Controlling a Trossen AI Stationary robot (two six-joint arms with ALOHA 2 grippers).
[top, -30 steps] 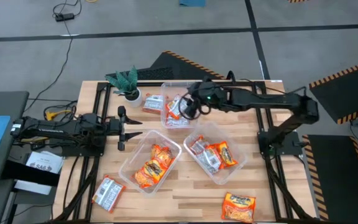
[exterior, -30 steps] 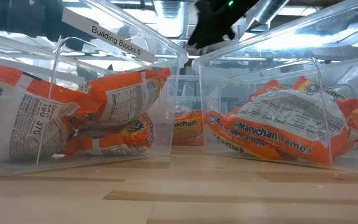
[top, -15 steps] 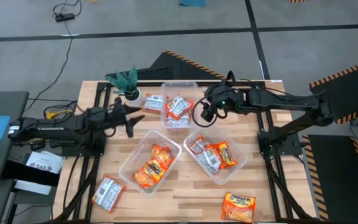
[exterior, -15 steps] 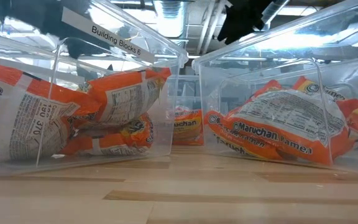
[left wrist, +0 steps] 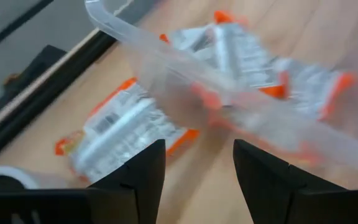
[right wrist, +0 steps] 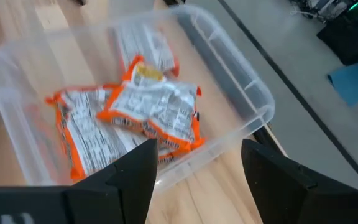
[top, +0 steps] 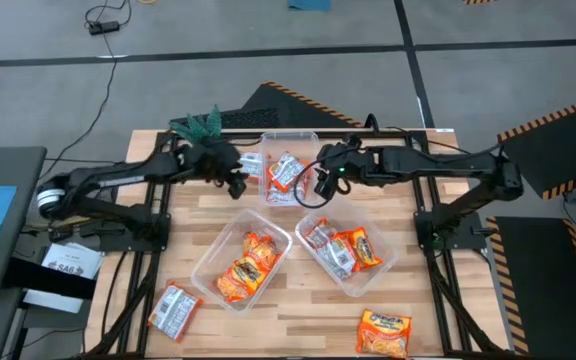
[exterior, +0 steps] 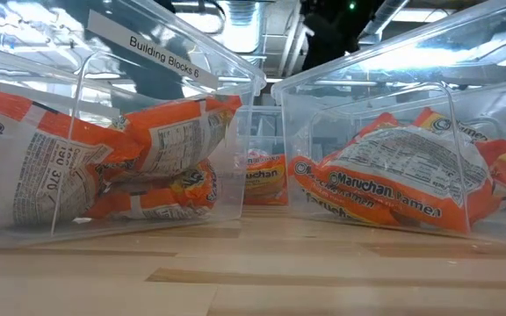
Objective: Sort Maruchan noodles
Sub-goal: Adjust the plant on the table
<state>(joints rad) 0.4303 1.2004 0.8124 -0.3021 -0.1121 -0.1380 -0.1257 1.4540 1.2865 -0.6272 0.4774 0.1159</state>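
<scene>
1. Two grippers are seen upper centre of the high view. The left gripper (top: 234, 180), fingers spread and empty, is aimed at a loose Maruchan packet (top: 247, 165), probably for pickup.
2. The far tub (top: 268, 140) holds silvery packets (top: 286, 172); sorting seems by colour.
3. The right gripper (top: 320, 187), spread and empty, hangs beside that tub.

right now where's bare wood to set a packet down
Free: front strip of the table between the loose silver packet and loose orange packet. Crowded: the back, where both end effectors flank the far tub, beside the plant.
</scene>
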